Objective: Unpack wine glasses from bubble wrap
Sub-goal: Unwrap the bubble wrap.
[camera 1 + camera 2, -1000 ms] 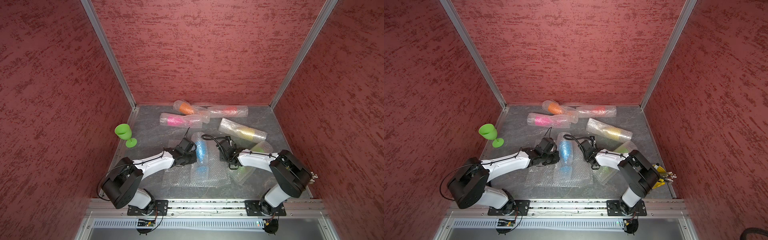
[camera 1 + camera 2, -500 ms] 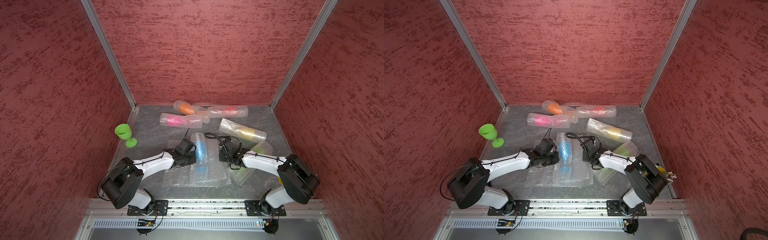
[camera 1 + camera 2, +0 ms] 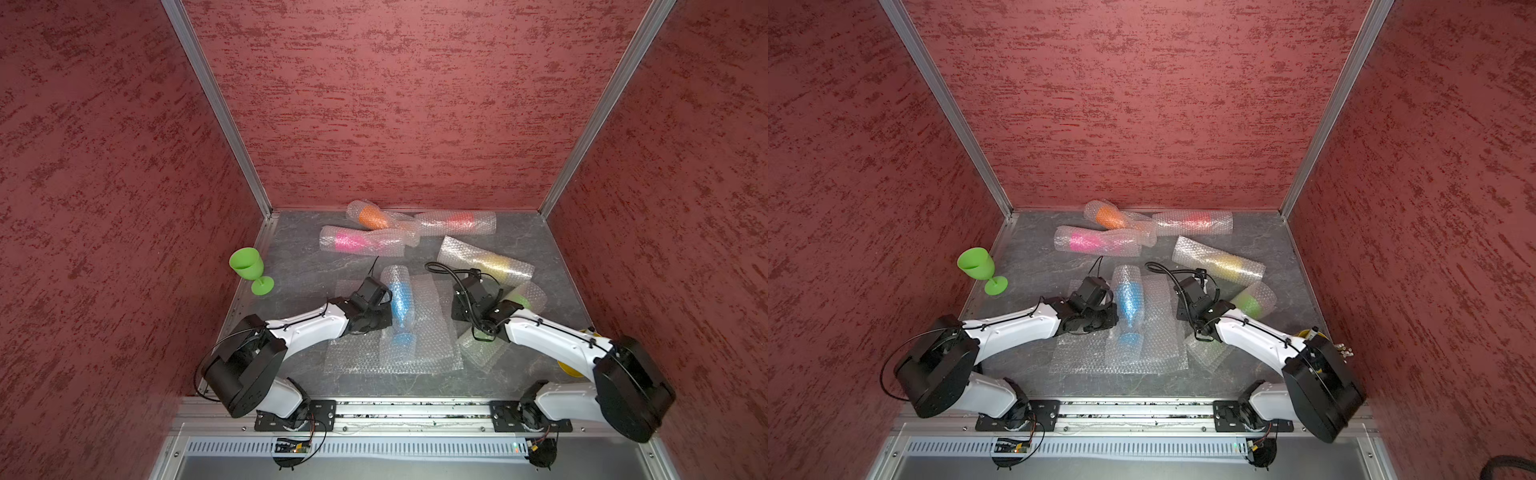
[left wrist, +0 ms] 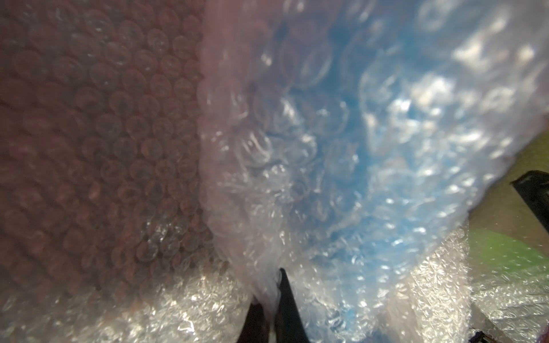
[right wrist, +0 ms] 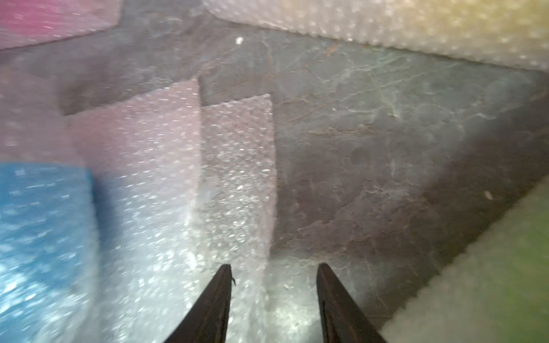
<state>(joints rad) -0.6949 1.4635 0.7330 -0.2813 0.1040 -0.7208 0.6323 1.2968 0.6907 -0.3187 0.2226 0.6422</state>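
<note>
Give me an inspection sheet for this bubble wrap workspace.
Surface: grey marbled tabletop, partly under wrap.
Job's things: bare green plastic goblet upright; blue goblet, pink goblet, orange goblet, red goblet, yellow goblet and second green goblet lying inside clear bubble wrap rolls; flat bubble wrap sheet beneath the blue one.
Clutter: yellow item half hidden behind the right arm, unidentifiable.
Grippers: left gripper shut on the blue goblet's wrap; right gripper open, empty.
Cables: black cable looping above the right wrist.
Surroundings: red textured walls, aluminium corner posts.

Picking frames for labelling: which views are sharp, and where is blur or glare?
Both top views: sharp, evenly lit. Left wrist view: soft close-up, white glare on the bubble wrap over the blue goblet. Right wrist view: motion-smeared throughout.
</note>
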